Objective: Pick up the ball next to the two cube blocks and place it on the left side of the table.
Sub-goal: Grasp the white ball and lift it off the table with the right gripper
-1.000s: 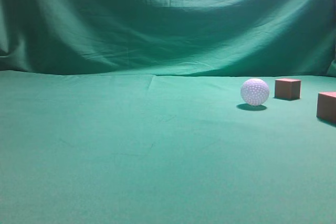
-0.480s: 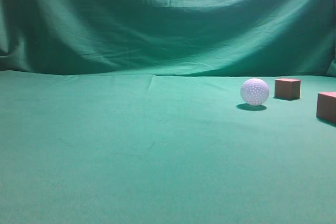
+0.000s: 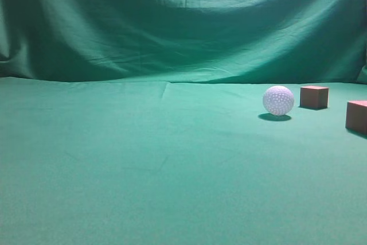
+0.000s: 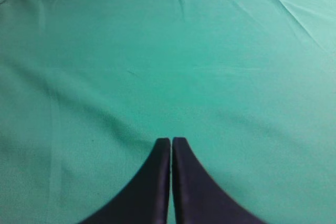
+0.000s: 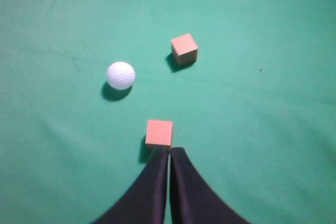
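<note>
Right tool [image 5: 168, 153], jaws narrow and empty, hangs over the table [image 5: 273, 129]. One cube [image 5: 159, 132] sits just ahead; the ball [image 5: 121, 74] ahead-left. Reaching could bump that cube.

Down over the worktop [image 4: 168, 66] we look: green cloth all the way across, faint creases running through it, a sharper fold angling in at the upper right. At the bottom edge, the left hand [image 4: 171, 142] shows its two dark fingers pressed together, tips nearly touching, nothing between them.
</note>
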### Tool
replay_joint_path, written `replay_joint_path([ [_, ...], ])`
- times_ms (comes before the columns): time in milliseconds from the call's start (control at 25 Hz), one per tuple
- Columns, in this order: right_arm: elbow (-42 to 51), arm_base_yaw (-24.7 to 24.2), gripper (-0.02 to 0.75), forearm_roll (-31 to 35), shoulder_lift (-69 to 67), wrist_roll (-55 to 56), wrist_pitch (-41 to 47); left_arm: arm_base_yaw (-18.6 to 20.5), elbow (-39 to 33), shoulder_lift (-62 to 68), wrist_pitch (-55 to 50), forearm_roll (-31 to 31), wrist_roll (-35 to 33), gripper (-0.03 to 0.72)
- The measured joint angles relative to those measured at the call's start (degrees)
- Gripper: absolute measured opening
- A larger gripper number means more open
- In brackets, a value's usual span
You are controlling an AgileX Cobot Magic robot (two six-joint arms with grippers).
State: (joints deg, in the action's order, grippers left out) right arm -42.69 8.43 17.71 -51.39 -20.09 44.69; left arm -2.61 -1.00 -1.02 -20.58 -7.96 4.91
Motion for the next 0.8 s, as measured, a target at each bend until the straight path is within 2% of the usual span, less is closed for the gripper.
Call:
replay_joint_path([
  [320,-9.99,9.47,0.0,0.21,-21.81,-0.36,-0.89,0.0,0.0,0.0,0.0,0.0,0.0,0.0],
  [560,-15.75,11.53,0.0,1.37,-34.81,-4.67,-6.44,0.0,0.0,0.0,0.0,0.0,0.0,0.0],
  [720,-19.18,11.53,0.222,3.79,-42.09,-8.36,-7.65,0.0,0.0,0.0,0.0,0.0,0.0,0.0],
  [800,-20.77,11.53,0.398,6.18,-44.99,-9.19,-8.06,0.0,0.0,0.0,0.0,0.0,0.0,0.0],
])
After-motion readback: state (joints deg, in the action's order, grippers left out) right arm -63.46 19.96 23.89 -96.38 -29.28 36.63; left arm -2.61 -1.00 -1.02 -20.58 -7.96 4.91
